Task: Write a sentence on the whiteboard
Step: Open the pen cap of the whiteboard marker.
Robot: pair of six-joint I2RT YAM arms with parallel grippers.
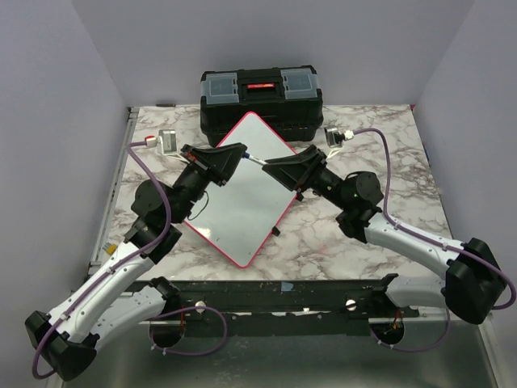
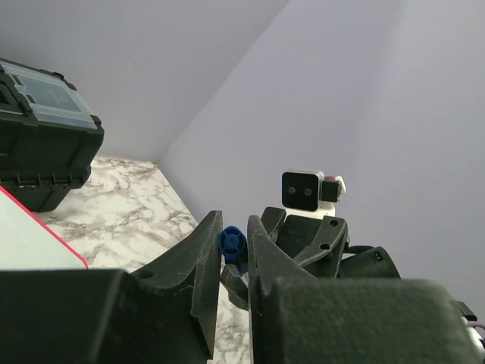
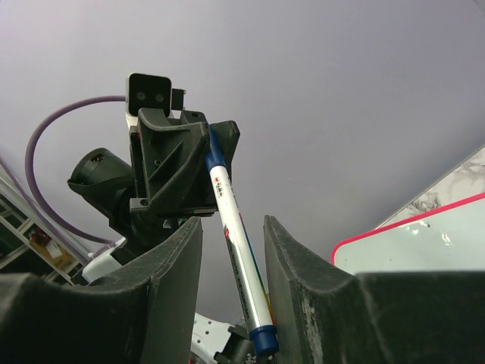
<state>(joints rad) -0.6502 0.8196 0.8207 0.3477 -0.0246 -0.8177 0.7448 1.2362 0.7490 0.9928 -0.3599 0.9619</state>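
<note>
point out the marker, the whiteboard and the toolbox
marker [image 3: 239,250], right wrist view, middle of its barrel
whiteboard [image 1: 242,210], top view, bare white face
toolbox [image 1: 260,95], top view, centre of its lid

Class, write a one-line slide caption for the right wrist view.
Left gripper holds a marker between the right gripper's parted fingers, whiteboard corner beyond.

In the top view the marker [image 1: 253,158] is a thin sliver at upper centre, too small to make out. Both arms cover parts of the whiteboard [image 1: 242,218], whose far corner hides the lower front of the toolbox [image 1: 260,89]. In the left wrist view only the marker's blue end shows between the fingers [image 2: 206,250] of the left gripper [image 2: 235,220], and the frame's left edge cuts off the whiteboard and toolbox. In the right wrist view the marker's upper end is buried in that gripper, and the whiteboard runs off the right edge.
</note>
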